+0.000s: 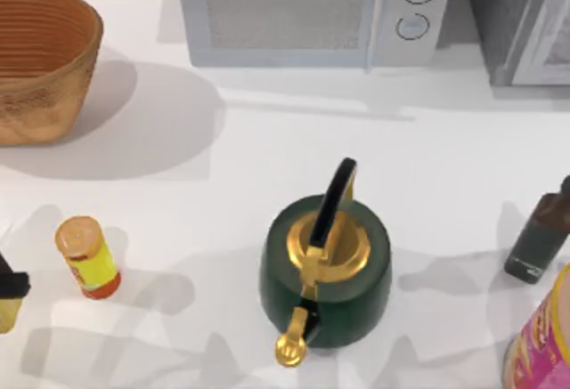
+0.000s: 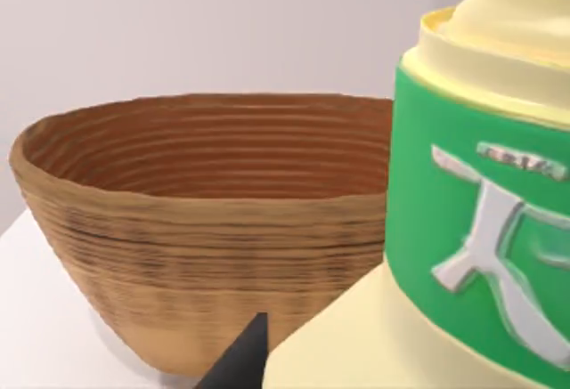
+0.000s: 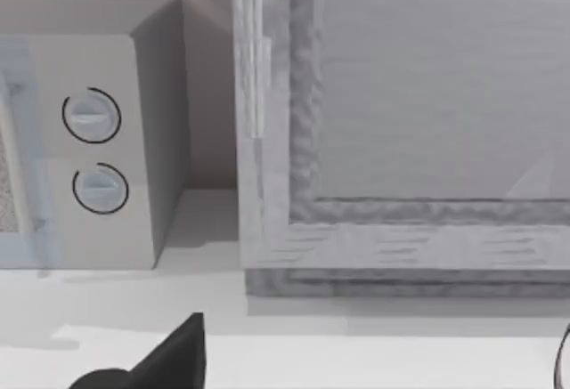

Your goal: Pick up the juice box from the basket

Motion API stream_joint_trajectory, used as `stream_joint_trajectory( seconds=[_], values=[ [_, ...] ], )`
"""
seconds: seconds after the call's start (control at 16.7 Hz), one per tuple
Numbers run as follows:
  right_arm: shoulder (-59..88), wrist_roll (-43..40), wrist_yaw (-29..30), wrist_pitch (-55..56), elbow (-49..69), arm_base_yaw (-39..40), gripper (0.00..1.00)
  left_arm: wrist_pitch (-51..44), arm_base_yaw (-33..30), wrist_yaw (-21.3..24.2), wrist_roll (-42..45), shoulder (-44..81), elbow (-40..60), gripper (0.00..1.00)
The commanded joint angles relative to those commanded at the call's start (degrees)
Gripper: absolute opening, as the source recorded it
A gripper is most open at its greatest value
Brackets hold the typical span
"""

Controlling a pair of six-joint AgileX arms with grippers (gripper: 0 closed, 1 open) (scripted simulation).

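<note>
A bottle [image 2: 463,229] is right up against my left wrist camera, cream-yellow with a green label, and my left gripper [image 1: 9,287] is open and empty, with one dark fingertip [image 2: 242,353] poking up beside it. That bottle is sitting at the far left edge of the table, on the near side of the basket and well apart from it. Biggest thing around is the white microwave [image 1: 312,11] along the back edge, two round dials on its right side. Just to the right of it stands a grey cabinet [image 1: 525,20] in the back right corner. The basket [image 1: 40,60] is back left, orange-brown wicker, ribbed rings inside, upright. Middle of the table has a dark green kettle [image 1: 325,264] with a gold lid and spout and a black handle. A pink container [image 1: 543,344] sticks in at the front right corner, with a dark bottle [image 1: 539,238] just behind it. A yellow bottle [image 1: 86,255] with an orange-gold cap stands front left, near my left gripper. My right gripper [image 3: 165,362] is idle, facing the microwave dials and the cabinet; can't tell its state.
</note>
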Motion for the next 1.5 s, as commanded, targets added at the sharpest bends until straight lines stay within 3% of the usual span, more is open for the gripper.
stream_joint_trajectory(
  seconds=[0.12, 0.3, 0.84, 1.08, 1.32, 1.5],
  values=[
    [0.00, 0.00, 0.00, 0.00, 0.00, 0.00, 1.00, 3.76, -1.95, -4.18, 0.55, 4.10, 0.52, 0.00],
    [0.00, 0.00, 0.00, 0.00, 0.00, 0.00, 1.00, 12.86, -6.47, -14.07, 2.02, 13.30, 2.32, 0.00],
    [0.00, 0.00, 0.00, 0.00, 0.00, 0.00, 1.00, 49.22, -24.42, -54.65, 8.51, 50.28, 10.07, 0.00],
    [0.00, 0.00, 0.00, 0.00, 0.00, 0.00, 1.00, 62.36, -31.20, -69.54, 10.81, 63.82, 12.67, 0.00],
    [0.00, 0.00, 0.00, 0.00, 0.00, 0.00, 1.00, 70.08, -35.18, -77.91, 12.01, 71.70, 14.18, 0.00],
    [0.00, 0.00, 0.00, 0.00, 0.00, 0.00, 1.00, 71.24, -35.76, -79.09, 12.15, 72.87, 14.42, 0.00]
  ],
)
